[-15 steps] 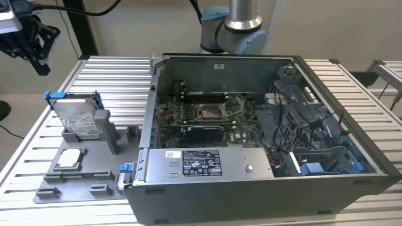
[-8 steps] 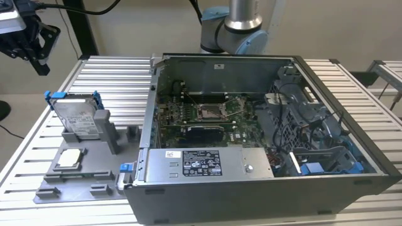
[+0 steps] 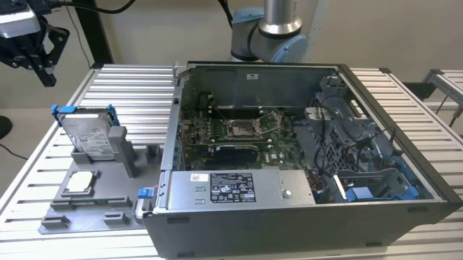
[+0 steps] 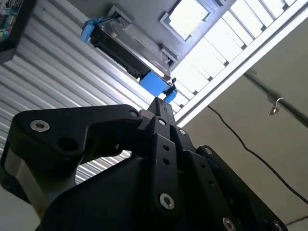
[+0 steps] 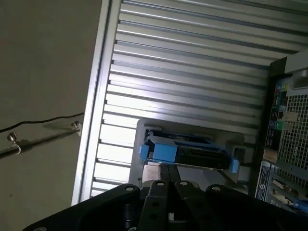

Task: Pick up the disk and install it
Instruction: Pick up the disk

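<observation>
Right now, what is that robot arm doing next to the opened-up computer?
The robot arm's gripper hangs in the air at the exterior view's left, shut and holding nothing. The disk, in its blue carrier, stands upright in a grey holder on the slatted table, beside the open computer case. Both wrist views look past the gripper toward the disk, with a gap between them. The disk has not been picked up or installed yet.

No print can be read; the flat silver-grey metal disk [image 3: 81, 123] in a blue plastic carrier, below the black gripper [image 3: 47, 81], bears a pale label [image 3: 92, 140]; the grey metal power-supply box [image 3: 289, 190], well apart from the gripper, carries a black-and-white sticker [image 3: 233, 187].
</observation>
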Robot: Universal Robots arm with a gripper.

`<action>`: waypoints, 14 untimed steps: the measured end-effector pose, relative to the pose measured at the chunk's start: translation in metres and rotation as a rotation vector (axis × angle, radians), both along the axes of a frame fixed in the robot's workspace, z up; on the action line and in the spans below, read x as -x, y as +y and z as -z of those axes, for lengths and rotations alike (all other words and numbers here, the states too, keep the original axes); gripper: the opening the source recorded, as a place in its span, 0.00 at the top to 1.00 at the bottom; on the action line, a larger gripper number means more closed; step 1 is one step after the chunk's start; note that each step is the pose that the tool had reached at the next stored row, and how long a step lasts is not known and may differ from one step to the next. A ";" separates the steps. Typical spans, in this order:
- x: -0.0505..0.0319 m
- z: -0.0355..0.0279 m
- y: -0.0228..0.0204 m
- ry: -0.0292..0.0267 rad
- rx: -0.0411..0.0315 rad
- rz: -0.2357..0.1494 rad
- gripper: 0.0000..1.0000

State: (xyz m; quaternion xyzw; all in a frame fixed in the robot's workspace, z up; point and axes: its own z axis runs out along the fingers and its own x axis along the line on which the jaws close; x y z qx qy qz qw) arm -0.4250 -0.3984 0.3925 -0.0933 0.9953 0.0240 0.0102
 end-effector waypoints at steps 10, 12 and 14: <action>0.0000 0.0000 0.0000 -0.0034 0.0002 -0.182 1.00; -0.0001 0.0000 0.0000 -0.0054 0.0002 -0.218 1.00; -0.0001 0.0000 0.0000 -0.0067 0.0003 -0.254 1.00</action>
